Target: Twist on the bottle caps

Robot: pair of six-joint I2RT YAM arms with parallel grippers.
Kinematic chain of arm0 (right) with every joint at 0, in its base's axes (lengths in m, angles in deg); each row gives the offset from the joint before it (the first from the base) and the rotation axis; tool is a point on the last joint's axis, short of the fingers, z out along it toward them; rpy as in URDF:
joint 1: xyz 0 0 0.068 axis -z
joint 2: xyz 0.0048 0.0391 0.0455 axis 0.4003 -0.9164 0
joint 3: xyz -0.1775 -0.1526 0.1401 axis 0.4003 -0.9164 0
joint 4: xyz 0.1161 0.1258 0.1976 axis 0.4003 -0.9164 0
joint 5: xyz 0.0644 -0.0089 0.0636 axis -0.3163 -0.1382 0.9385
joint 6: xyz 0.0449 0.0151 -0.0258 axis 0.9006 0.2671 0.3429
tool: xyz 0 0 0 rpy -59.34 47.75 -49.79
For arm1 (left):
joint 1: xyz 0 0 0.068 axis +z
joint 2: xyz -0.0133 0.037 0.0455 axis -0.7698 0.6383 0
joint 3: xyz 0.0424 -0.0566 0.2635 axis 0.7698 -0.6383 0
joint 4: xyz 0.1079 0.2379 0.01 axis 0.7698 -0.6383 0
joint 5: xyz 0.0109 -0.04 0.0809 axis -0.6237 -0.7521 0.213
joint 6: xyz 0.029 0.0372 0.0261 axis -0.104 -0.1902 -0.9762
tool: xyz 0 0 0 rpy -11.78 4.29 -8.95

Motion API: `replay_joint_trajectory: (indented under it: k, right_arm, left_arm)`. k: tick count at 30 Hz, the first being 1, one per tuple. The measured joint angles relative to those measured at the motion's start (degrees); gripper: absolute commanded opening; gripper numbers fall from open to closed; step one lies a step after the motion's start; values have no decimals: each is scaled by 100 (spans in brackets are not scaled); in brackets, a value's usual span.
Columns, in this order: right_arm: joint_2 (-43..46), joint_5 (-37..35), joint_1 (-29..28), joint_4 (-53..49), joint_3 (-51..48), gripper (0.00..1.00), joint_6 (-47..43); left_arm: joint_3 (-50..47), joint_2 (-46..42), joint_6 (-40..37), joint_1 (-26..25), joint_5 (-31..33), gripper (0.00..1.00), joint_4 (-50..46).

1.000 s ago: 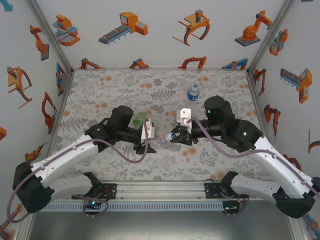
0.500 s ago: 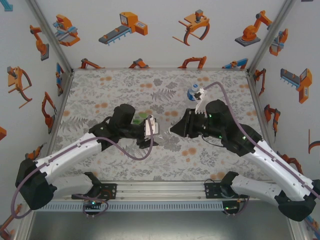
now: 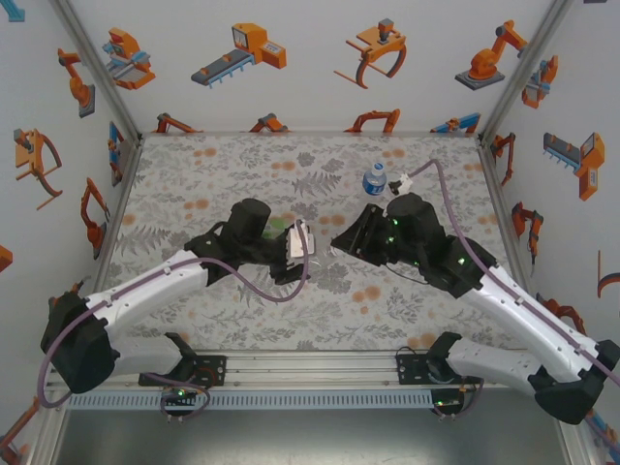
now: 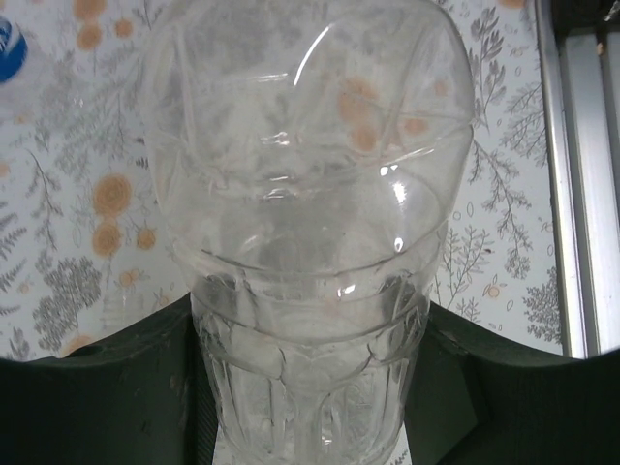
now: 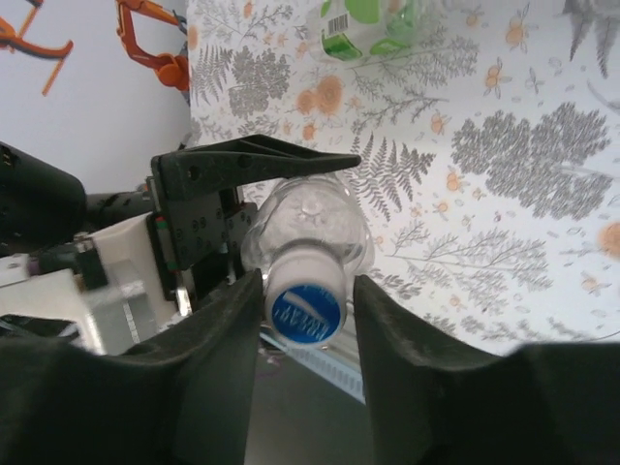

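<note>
My left gripper is shut on the body of the unlabelled clear bottle, held lying sideways above the table. In the top view the left gripper faces my right gripper at mid table. A whitish cap with a blue top sits on that bottle's neck. My right gripper stands around the cap, slightly open, with a thin gap at the right finger. The blue-labelled bottle stands capped at the back. The green-labelled bottle lies behind the left arm.
The patterned table mat ends at an aluminium rail along the near edge. White walls with orange robot pictures close in the left, back and right sides. Bare mat lies at the back left.
The right wrist has rolled over and moved back slightly, and its jaws have loosened off the cap. The left arm has moved the bottle a little towards the back.
</note>
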Motion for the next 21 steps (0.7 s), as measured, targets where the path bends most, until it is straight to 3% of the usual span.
replay_joint_trajectory:
  k: [9,21]
  right_arm:
    - [238,291,-15,551,444,53,-2061]
    - [157,2286,-15,669,981,52,-6094]
  left_arm:
    - [258,-142,-133,-44,-354,0,-2]
    - [269,-450,-168,-46,-544,0,-494]
